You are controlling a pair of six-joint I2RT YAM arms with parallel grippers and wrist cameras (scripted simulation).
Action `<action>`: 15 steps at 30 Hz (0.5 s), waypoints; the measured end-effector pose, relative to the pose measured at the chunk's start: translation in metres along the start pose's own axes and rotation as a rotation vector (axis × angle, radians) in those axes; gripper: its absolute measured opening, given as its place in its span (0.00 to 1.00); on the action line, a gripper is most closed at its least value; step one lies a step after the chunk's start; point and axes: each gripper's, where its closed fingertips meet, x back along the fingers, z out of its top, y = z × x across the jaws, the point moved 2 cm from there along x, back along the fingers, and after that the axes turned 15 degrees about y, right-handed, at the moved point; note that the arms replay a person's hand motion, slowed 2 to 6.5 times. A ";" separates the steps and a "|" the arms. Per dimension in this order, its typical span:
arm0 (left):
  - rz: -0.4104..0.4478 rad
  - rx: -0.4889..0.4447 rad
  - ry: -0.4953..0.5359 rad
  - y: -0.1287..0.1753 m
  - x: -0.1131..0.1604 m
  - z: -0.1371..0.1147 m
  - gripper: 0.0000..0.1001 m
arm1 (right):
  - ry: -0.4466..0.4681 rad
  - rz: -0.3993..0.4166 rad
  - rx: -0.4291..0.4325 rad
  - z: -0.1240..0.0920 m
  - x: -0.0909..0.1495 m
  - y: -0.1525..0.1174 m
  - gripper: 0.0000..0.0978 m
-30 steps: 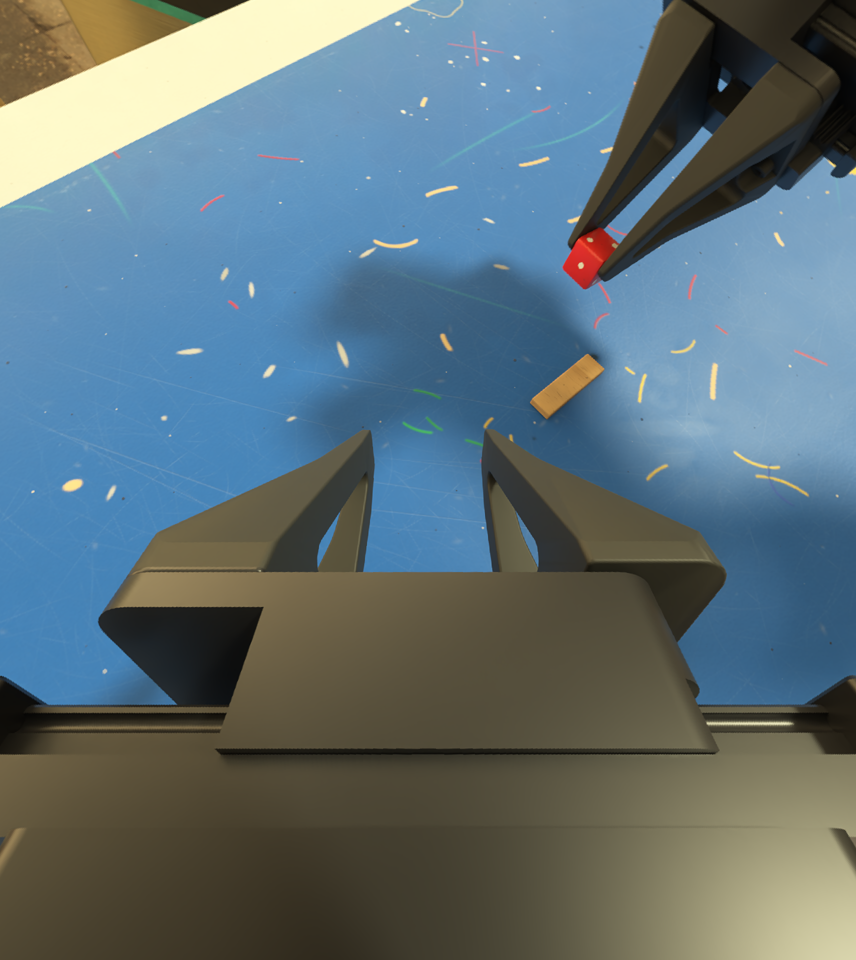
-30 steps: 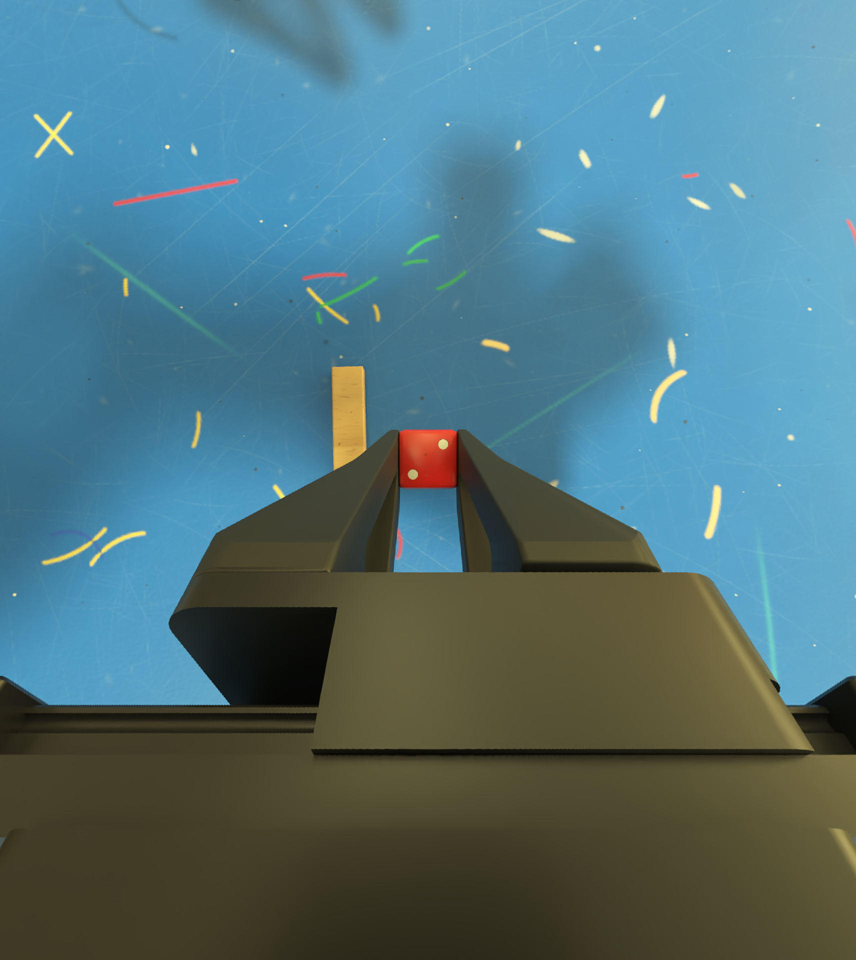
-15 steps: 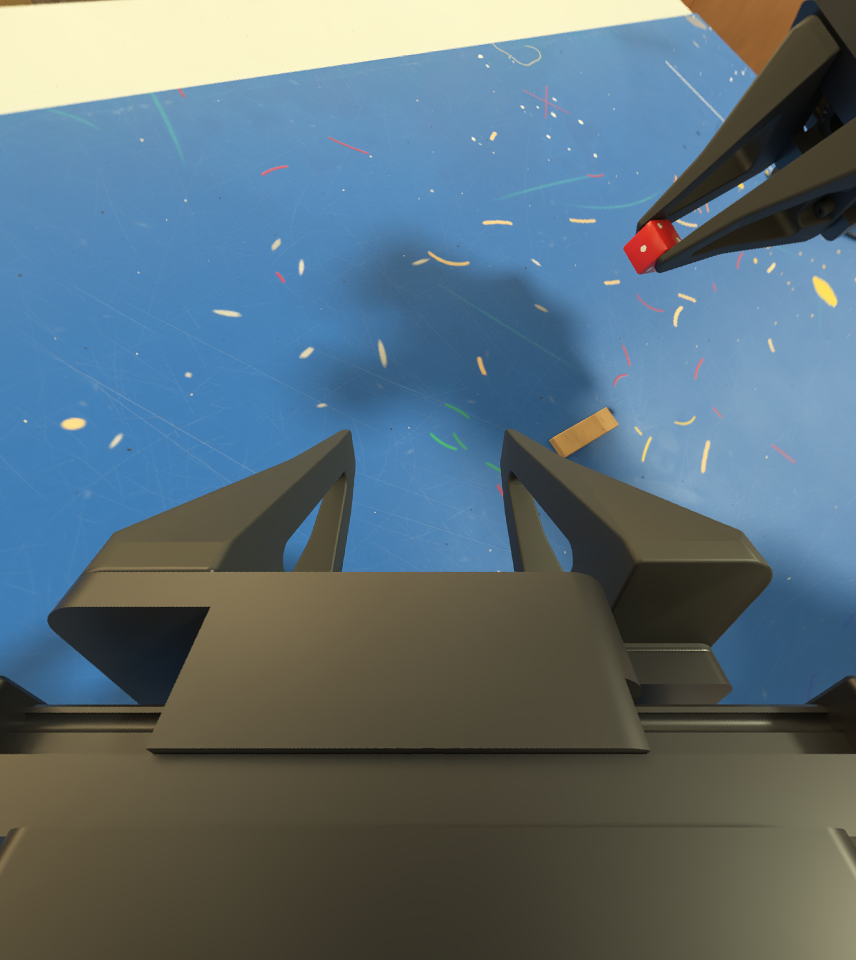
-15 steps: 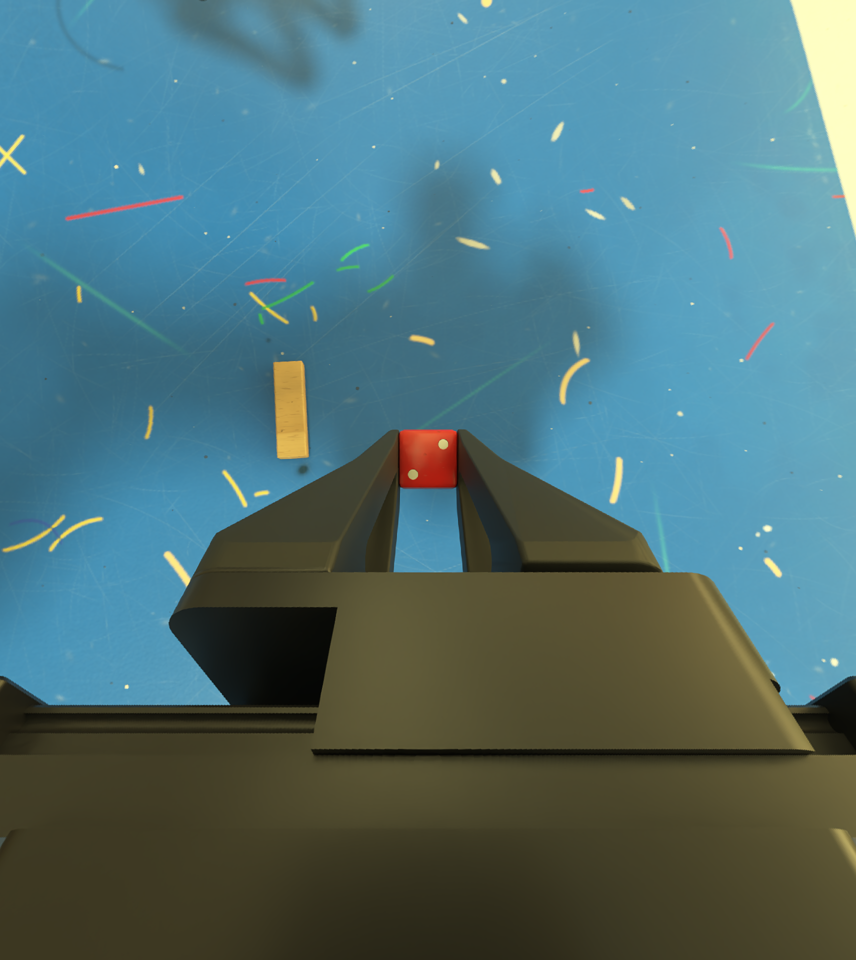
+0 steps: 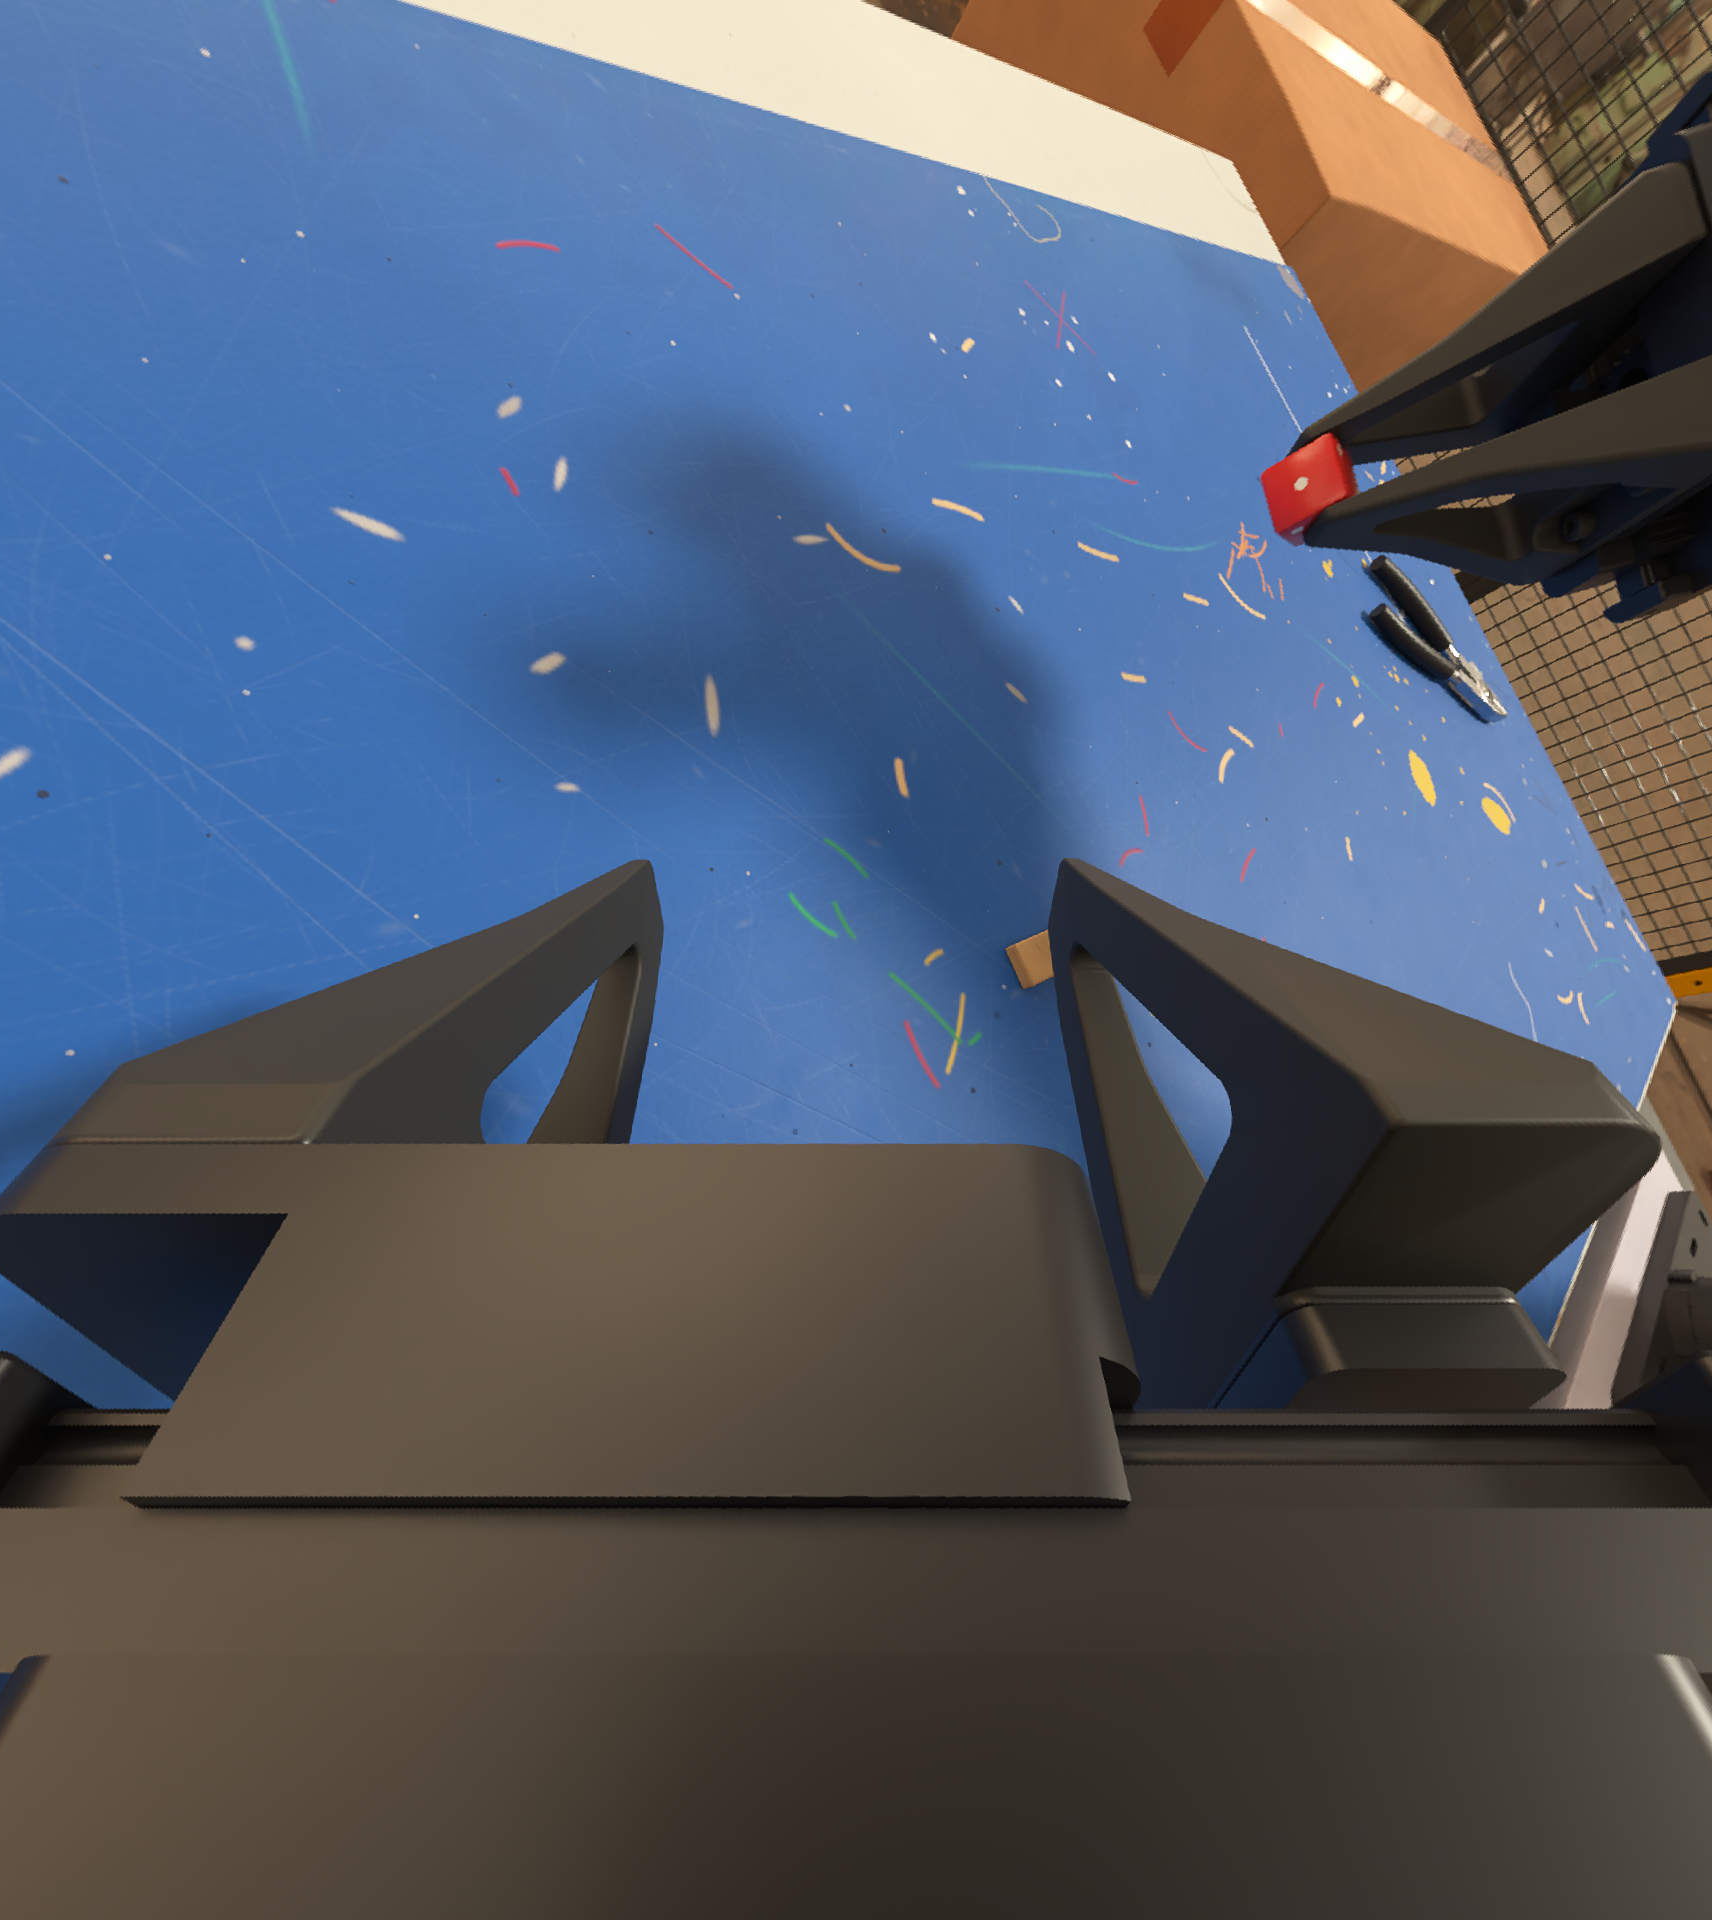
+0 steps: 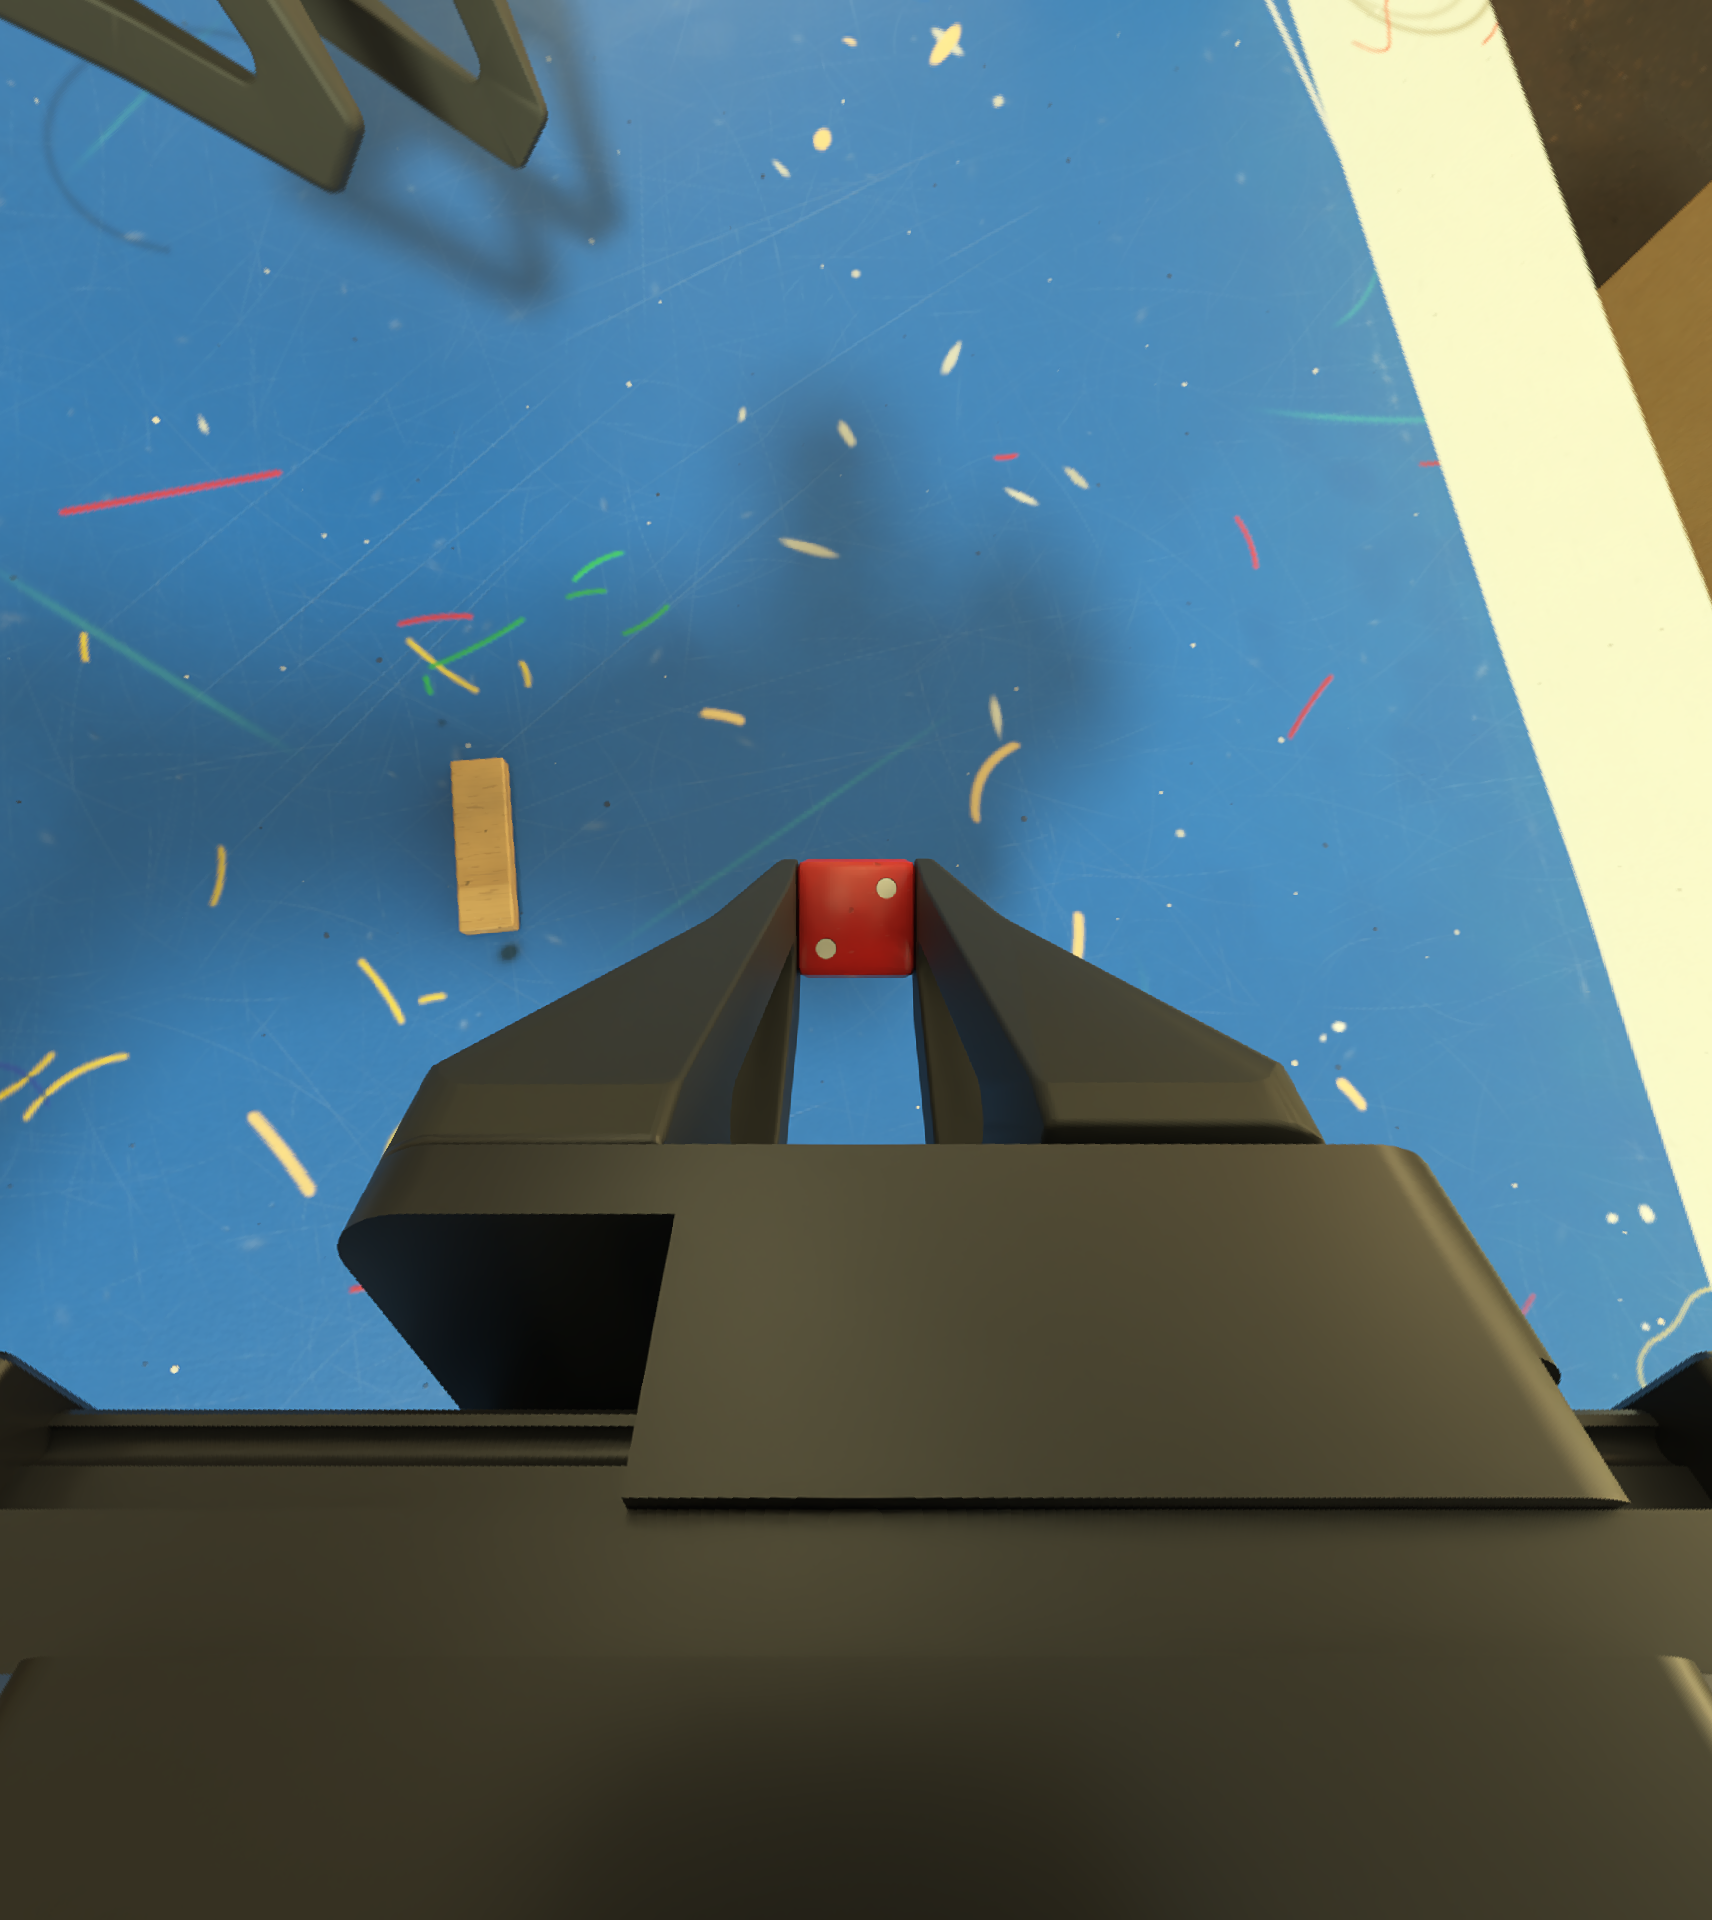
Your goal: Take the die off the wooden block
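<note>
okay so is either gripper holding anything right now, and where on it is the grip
The right gripper holds the small red die, its fingertips clamped on two opposite side faces. The left gripper is open and empty.

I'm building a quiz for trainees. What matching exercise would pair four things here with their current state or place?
Things:
1. die
2. wooden block
3. left hand
4. pliers

States:
A. open, holding nothing
B. lying flat on the blue mat, nothing on it
C. clamped in the right hand, off the table
D. lying near the mat's edge by the wire mesh

Pairs: 1-C, 2-B, 3-A, 4-D
</note>
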 end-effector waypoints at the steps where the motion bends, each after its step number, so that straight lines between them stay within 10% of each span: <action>1: 0.002 0.008 0.000 -0.001 -0.001 -0.001 0.64 | 0.004 -0.002 0.002 0.001 0.001 0.001 0.18; 15: 0.019 0.008 -0.007 0.002 -0.012 -0.004 0.64 | 0.026 -0.008 0.034 0.012 -0.003 0.014 0.18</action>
